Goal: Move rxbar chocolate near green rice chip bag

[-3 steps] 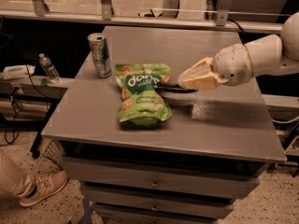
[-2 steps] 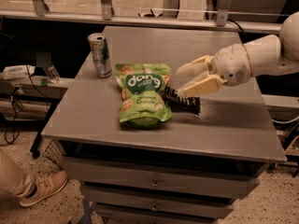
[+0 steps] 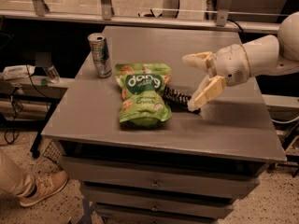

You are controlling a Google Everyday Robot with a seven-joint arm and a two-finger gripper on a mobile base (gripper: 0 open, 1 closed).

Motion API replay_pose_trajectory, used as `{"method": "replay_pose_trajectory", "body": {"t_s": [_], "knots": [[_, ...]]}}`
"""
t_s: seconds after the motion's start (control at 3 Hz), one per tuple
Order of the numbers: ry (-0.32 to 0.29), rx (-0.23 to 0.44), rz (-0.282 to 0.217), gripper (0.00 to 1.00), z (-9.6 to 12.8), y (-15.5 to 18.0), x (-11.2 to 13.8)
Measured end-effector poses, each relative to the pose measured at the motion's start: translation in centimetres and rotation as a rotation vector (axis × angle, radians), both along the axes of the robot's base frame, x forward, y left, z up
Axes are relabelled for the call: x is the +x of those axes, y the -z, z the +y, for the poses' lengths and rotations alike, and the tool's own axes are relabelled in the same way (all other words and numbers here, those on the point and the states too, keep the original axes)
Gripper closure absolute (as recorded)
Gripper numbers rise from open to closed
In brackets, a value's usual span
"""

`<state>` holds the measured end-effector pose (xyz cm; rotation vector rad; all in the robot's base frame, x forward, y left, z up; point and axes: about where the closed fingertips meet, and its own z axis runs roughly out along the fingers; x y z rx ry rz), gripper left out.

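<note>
Gripper: the gripper hung over the right half of the table, just right of the bag, and it was wide open, holding nothing.
Fingers: two cream fingers were spread well apart, one reaching left up high, the other angled down with its tip low at the tabletop.
Rxbar chocolate: the rxbar chocolate lay flat on the table, a dark little bar with a crimped end showing, right under the spread fingers.
Bar and lower fingertip: the tip sat at the bar's right end (touching or just shy of it, I could not tell).
Green rice chip bag: the green rice chip bag lay face up in the middle of the table, white lettering toward the camera, puffy and far larger than the bar.
Bar and bag: the bar's left end was right against the bag's right edge, about halfway down it.
Arm: the white arm came in from the right edge of the view, above the table's far right corner.
Can: a silver drink can stood upright at the table's left side, behind the bag and apart from it.
Table: a grey table with drawers below its front edge.
Floor: a tan shoe showed at the lower left, beside the table.
</note>
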<state>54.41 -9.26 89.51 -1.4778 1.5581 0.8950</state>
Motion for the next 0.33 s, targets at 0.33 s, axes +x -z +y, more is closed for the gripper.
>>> {"method": "replay_pose_trajectory", "body": {"t_s": [0.33], "knots": [[0.028, 0.000, -0.016, 0.00, -1.51, -0.49, -0.41]]}}
